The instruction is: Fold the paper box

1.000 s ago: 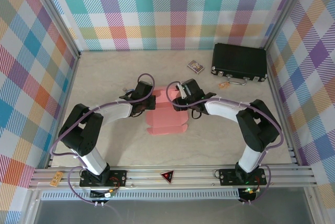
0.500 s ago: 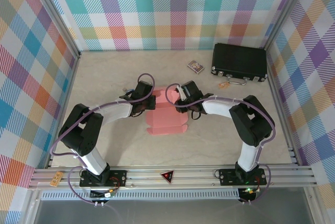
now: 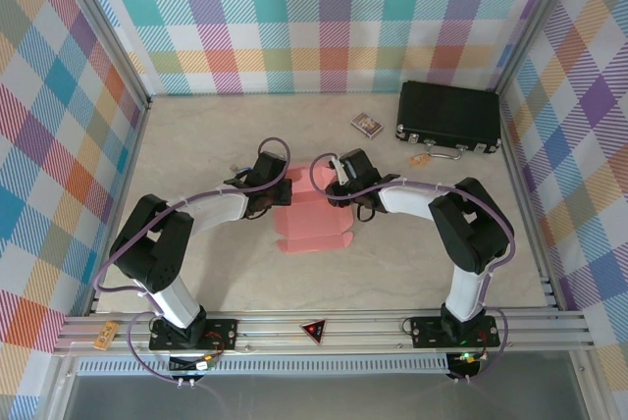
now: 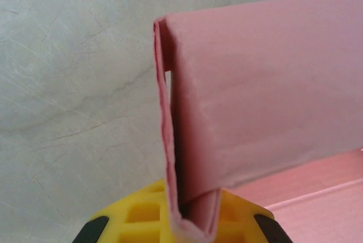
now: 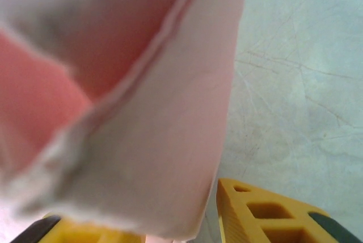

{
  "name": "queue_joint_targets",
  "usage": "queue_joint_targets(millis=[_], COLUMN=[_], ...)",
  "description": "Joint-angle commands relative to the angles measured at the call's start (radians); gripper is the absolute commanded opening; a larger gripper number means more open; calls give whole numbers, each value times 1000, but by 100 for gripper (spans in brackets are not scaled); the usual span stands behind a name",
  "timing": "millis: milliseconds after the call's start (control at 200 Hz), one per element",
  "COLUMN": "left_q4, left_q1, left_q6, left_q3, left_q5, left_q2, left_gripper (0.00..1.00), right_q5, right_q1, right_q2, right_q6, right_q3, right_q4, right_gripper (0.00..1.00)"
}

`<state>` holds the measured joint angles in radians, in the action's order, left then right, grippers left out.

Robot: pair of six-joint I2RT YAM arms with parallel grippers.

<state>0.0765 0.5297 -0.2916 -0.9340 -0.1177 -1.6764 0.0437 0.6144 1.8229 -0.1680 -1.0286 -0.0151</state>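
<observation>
Pink paper box (image 4: 255, 101) apparently pinched by left gripper (image 4: 190, 223).

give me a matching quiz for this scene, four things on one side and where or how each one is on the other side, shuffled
Things:
1. paper box
2. black hard case
3. patterned card pack
4. left claw

Place or state:
a. far right corner
b. shut on a folded pink flap
c. middle of the table, partly folded
d. lying just left of the case

Pairs: 1-c, 2-a, 3-d, 4-b
</observation>
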Motion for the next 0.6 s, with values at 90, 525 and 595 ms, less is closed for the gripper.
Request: queue_joint_targets(millis=[90, 525, 595], left_q4=[50, 53, 56], left_q1=[10, 12, 13], left_q6=[-1, -12, -15], left_q3=[-16, -20, -22], left_q5=[6, 14, 18], left_q2=[-16, -16, -16], left_gripper=[3, 3, 3], right_q5=[-2, 108, 153], right_q1=[-14, -16, -10], right_q2=[-39, 18, 25], right_q6=[-7, -37, -38], right_q3=[19, -13, -17], right_q4=[-71, -82, -80], right_gripper=[34, 17, 15])
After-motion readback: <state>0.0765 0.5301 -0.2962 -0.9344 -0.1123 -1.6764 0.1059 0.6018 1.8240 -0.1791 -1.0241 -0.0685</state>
